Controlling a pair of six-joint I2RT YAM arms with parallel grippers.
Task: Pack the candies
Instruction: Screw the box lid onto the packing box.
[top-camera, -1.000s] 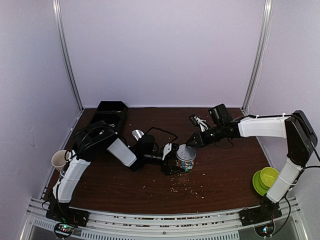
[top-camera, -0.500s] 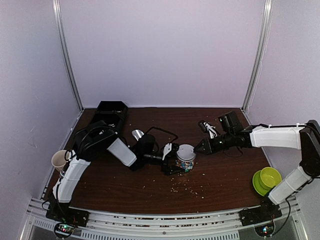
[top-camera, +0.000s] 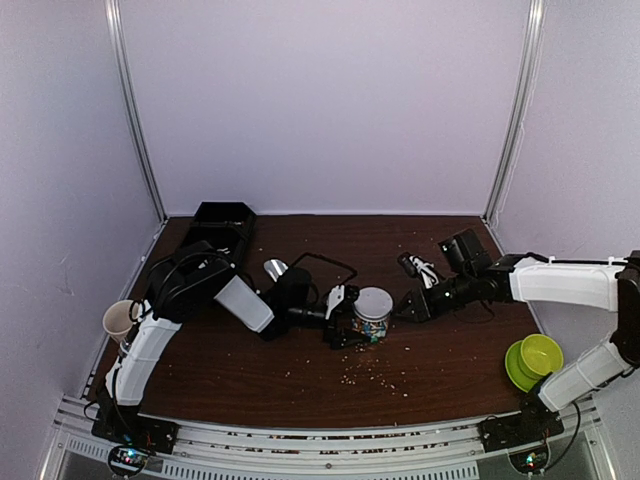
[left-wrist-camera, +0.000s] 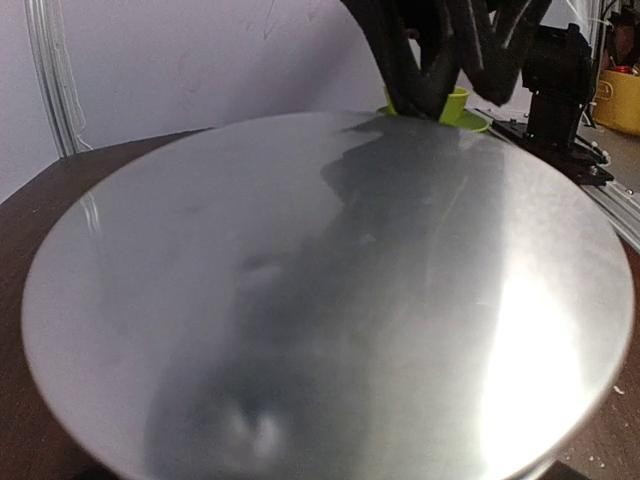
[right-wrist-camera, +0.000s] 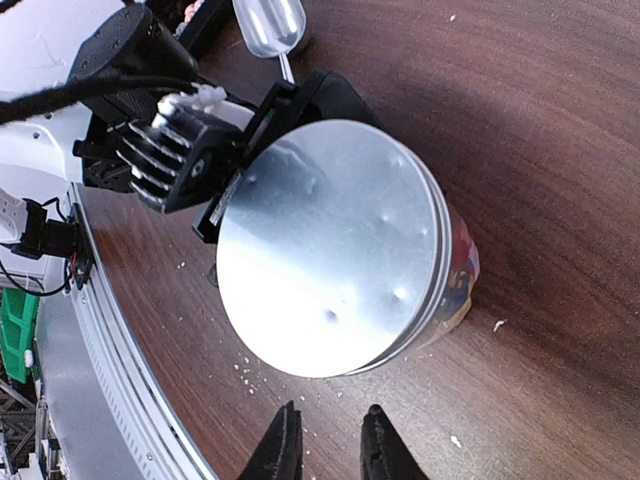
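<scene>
Already multicoloured candies (right-wrist-camera: 461, 284) sit inside a clear, silver-lidded jar (right-wrist-camera: 330, 250).

A robotics lab test cell, seen from above. Plain lilac panel walls (top-camera: 320, 100) enclose a dark brown wooden table (top-camera: 230, 375). Silver metal upright posts (top-camera: 134, 110) stand at ten and two o'clock. Two white-and-black robot arms (top-camera: 148, 350) are bolted to a ribbed aluminium rail (top-camera: 320, 432) at six o'clock.

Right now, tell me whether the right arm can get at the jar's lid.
Probably yes. The right gripper hangs just right of the lid, nothing between them, and the lid's top is bare. The left gripper clasps the jar from the far side.
</scene>
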